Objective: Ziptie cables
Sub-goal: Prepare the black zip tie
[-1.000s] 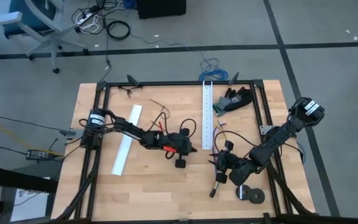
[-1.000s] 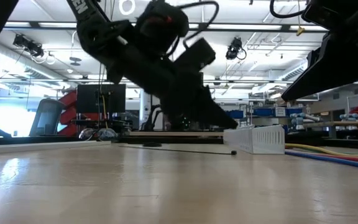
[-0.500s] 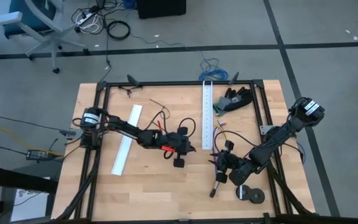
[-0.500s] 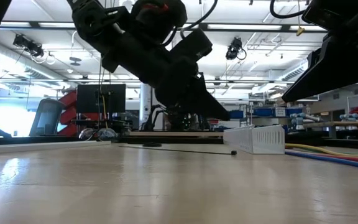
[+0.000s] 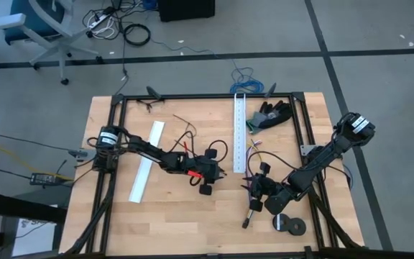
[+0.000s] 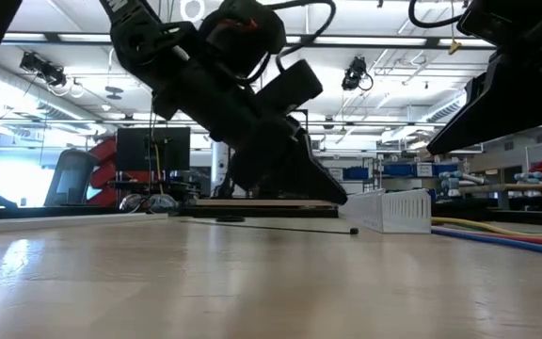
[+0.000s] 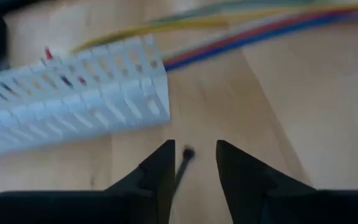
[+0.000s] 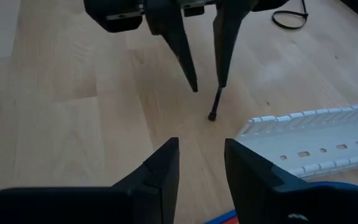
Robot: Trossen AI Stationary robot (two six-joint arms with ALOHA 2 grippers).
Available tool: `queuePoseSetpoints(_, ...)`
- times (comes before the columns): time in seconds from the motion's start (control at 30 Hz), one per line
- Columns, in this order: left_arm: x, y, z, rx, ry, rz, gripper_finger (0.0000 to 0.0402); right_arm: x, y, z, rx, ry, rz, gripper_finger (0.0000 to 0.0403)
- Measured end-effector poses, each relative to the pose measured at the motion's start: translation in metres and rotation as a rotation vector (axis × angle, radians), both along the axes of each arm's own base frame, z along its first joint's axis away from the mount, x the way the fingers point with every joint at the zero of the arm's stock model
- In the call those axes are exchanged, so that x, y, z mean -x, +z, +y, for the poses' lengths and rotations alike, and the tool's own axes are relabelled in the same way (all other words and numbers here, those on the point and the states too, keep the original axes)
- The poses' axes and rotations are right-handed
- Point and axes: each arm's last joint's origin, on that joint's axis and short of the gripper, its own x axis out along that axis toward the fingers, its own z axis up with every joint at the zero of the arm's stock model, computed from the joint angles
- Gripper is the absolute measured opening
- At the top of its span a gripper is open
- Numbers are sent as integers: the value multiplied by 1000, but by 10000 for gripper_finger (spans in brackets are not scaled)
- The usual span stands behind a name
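A thin black ziptie lies flat on the table, and its small head shows in the gap between my left gripper's fingers. My left gripper is open, tipped down over that head end near the table's middle. Whether a fingertip touches the strip, I cannot tell. The cables, yellow, blue and red wires, lie just beyond the white slotted channel. My right gripper is open and hovers to the right, facing the left gripper.
The white channel runs from far to near, right of the table's middle. A second white strip lies on the left. A black looped ziptie, dark gloves and a black roll also sit on the table.
My left gripper rose a little from the table, then came back down over the ziptie's head end. It opened partway. The ziptie has not moved.
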Motion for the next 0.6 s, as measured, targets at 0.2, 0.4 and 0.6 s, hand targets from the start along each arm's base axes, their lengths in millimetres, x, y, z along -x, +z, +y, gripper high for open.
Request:
queuePoseSetpoints(0.2,-4,-3,1,21,-20,-42,122,-1,0,-1,0,-2,0,114)
queuePoseSetpoints(0.4,-8,-15,0,19,-21,-20,122,-2,0,-3,3,-12,4,114)
queuePoseSetpoints(0.6,-15,-21,3,20,-15,-22,122,-2,0,-3,8,-8,5,114)
